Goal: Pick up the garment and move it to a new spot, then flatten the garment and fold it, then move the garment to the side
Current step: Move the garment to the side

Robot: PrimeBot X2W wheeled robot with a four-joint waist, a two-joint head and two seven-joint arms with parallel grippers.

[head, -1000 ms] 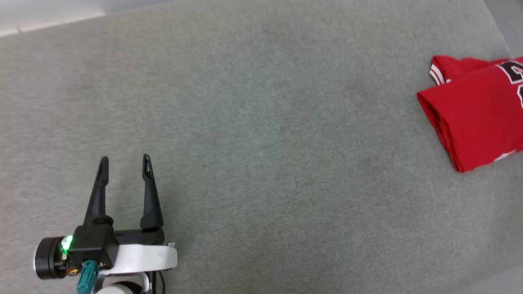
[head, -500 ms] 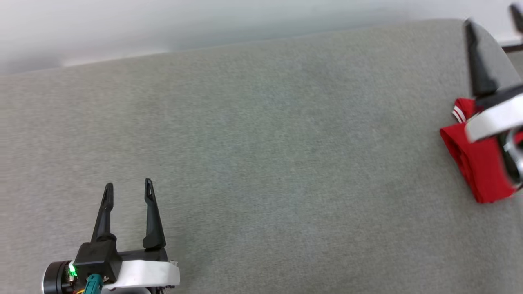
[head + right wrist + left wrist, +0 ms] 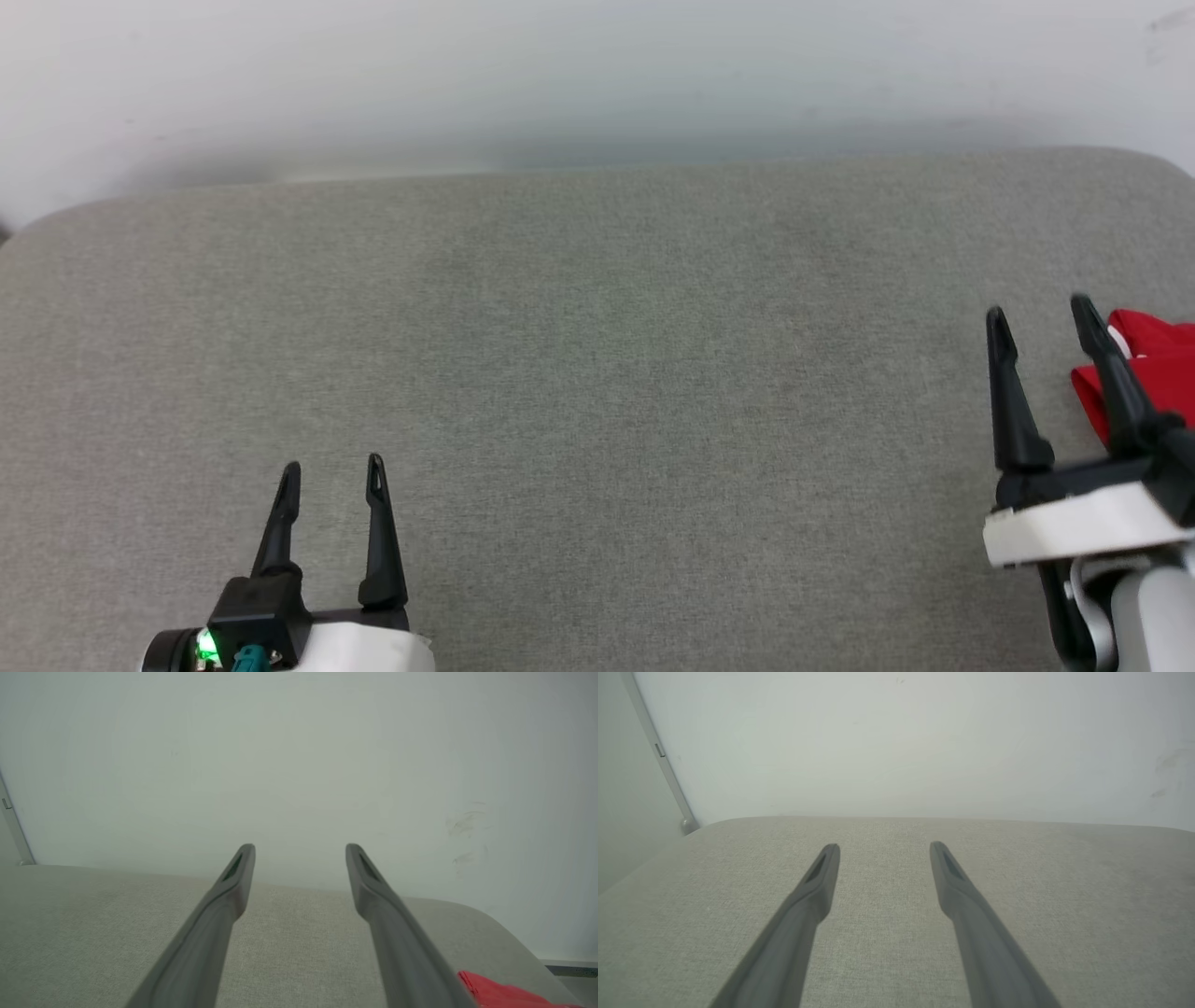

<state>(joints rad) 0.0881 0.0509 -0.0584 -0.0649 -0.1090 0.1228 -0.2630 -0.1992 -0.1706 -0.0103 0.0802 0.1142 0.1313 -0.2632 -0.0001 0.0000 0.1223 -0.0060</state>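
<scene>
The garment (image 3: 1172,373), a red jersey of which just a bunched corner with a sliver of white shows, lies at the right edge of the grey fabric surface (image 3: 597,373), on the robot's right side. The right gripper (image 3: 1038,308) hangs just beside it, and one of its fingers crosses in front of the red cloth in the head view; they do not touch. Its jaws stand wide apart, holding nothing. The left gripper (image 3: 333,465) sits well apart from the jersey at the lower left, jaws likewise spread and empty over the fabric. A pale wall (image 3: 597,75) rises behind the surface.
</scene>
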